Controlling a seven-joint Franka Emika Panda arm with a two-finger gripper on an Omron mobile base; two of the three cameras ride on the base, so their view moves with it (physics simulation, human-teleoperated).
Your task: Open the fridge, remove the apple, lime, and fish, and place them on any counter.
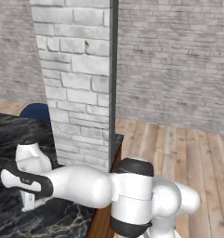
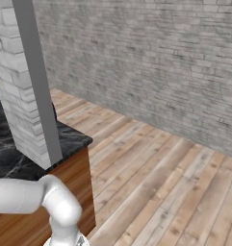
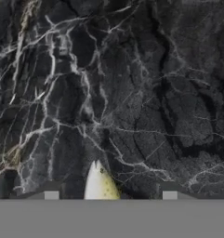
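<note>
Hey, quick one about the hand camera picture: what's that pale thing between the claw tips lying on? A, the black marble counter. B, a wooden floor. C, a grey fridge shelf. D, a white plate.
A: in the hand view the fish lies on the black, white-veined marble counter, between the tips of the claw.

Hand view close above counter [image 3: 132, 93]

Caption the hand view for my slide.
Fish lying on the black marble counter between the open gripper tips.
</note>
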